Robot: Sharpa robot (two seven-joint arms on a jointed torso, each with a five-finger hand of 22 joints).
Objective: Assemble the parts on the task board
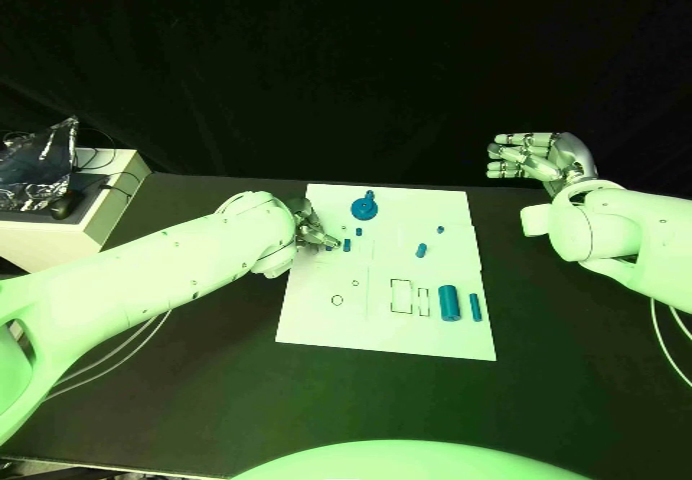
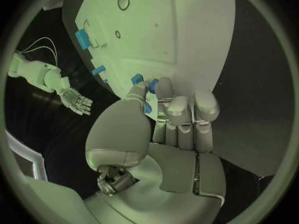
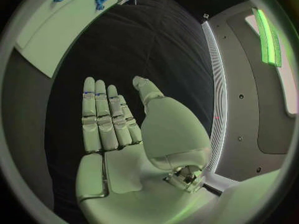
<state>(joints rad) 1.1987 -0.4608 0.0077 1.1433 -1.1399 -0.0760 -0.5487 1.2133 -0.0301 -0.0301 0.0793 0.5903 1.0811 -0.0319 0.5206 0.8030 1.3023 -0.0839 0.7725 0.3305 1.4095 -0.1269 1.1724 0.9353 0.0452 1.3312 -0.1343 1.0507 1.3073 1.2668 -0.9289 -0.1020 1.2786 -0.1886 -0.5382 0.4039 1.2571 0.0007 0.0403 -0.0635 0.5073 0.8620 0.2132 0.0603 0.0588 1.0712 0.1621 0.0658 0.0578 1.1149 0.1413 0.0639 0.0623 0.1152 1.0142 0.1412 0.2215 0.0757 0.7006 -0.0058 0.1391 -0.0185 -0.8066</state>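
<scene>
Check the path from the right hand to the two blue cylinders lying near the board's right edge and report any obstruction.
Nothing visible blocks it. The right hand is off the task board, beyond its far right corner, fingers apart and holding nothing. Between it and the two blue cylinders lie only bare black table and white board surface.

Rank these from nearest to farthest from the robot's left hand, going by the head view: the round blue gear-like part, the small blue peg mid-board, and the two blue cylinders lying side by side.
1. Round blue gear-like part: near the task board's far edge, closest to the left hand.
2. Small blue peg: mid-board, further toward the right side.
3. Two blue cylinders: nearer the robot, right part of the board, farthest.
</scene>
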